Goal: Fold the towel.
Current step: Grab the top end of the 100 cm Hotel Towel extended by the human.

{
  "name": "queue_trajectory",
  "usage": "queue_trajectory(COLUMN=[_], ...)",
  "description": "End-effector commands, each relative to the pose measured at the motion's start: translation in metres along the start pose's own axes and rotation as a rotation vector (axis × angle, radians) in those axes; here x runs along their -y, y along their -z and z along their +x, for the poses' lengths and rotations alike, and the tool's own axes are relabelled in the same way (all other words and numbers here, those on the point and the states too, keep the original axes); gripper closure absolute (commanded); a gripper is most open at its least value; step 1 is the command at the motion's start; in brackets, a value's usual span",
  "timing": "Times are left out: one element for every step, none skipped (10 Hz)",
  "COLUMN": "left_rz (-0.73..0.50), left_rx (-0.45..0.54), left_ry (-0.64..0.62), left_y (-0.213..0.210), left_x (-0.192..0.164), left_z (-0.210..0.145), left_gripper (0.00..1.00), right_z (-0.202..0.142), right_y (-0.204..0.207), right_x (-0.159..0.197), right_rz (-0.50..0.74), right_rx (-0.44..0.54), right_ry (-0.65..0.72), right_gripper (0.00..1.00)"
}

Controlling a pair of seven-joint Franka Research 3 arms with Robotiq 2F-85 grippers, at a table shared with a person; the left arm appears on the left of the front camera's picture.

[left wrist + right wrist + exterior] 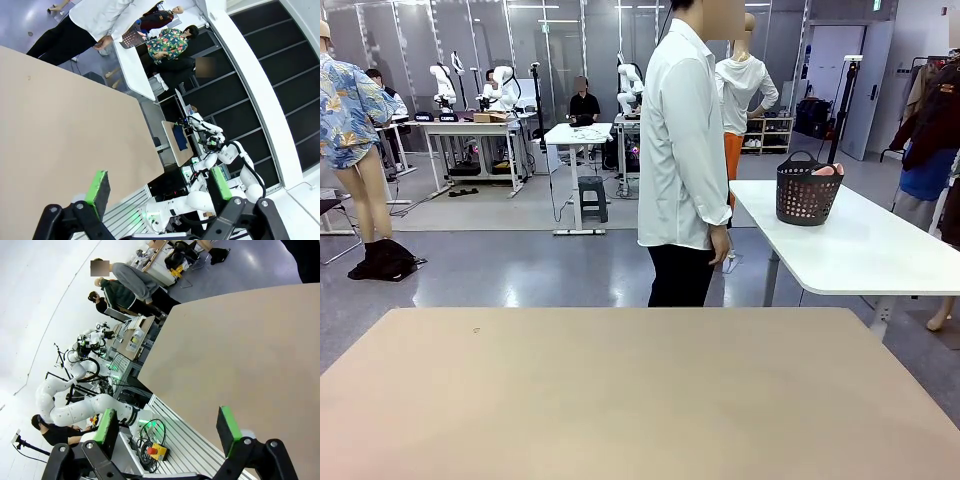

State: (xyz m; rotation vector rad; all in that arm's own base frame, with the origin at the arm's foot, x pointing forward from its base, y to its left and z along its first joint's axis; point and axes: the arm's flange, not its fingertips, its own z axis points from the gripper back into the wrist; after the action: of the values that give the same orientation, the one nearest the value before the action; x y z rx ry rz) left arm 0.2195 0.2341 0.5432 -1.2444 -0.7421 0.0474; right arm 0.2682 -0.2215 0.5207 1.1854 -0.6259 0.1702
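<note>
The towel (pixel 827 170) is a salmon-pink cloth peeking over the rim of a black perforated basket (pixel 804 195), which stands on a white side table (pixel 860 250) at the far right. A person (pixel 682 150) in a white shirt and dark trousers stands between that table and the beige table (pixel 620 400), turned toward the basket. My left gripper (pixel 159 182) hangs open above the beige table's edge (pixel 60 125), nothing between its green pads. My right gripper (pixel 168 424) is open too, over the other edge of the same table (pixel 240 350), also holding nothing.
The white side table lies beyond the beige table's far right corner, with grey floor between them. Metal frame rails and a red stop button (pixel 152 451) sit below the table edge in the right wrist view.
</note>
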Motion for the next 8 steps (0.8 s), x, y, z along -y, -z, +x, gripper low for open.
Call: queue_trajectory(left_rz=[-0.020,-0.020,-0.020,-0.020,-0.020,-0.020,-0.020,-0.020], left_rx=[0.005,0.005,0.005,0.005,0.005,0.005,0.005,0.005], left_ry=[0.024,0.024,0.024,0.024,0.024,0.024,0.024,0.024], left_y=[-0.0008,-0.0008,-0.0008,-0.0008,-0.0008,-0.0008,-0.0008,-0.0008], left_x=[0.0003,0.0003,0.0003,0.0003,0.0003,0.0003,0.0003,0.0003], left_z=[0.0030,0.0030,0.0030,0.0030,0.0030,0.0030,0.0030,0.0030], left_gripper=[0.00,0.00,0.00,0.00,0.00,0.00,0.00,0.00], right_z=[0.0024,0.0024,0.0024,0.0024,0.0024,0.0024,0.0024,0.0024], right_y=[-0.0003,-0.0003,-0.0003,-0.0003,-0.0003,-0.0003,-0.0003,-0.0003], right_x=[0.0001,0.0001,0.0001,0.0001,0.0001,0.0001,0.0001,0.0001], right_rz=[0.014,0.014,0.014,0.014,0.014,0.014,0.014,0.014], right_rx=[0.011,0.011,0.011,0.011,0.011,0.011,0.011,0.011], right_ry=[-0.023,-0.023,-0.023,-0.023,-0.023,-0.023,-0.023,-0.023], right_gripper=[0.00,0.00,0.00,0.00,0.00,0.00,0.00,0.00])
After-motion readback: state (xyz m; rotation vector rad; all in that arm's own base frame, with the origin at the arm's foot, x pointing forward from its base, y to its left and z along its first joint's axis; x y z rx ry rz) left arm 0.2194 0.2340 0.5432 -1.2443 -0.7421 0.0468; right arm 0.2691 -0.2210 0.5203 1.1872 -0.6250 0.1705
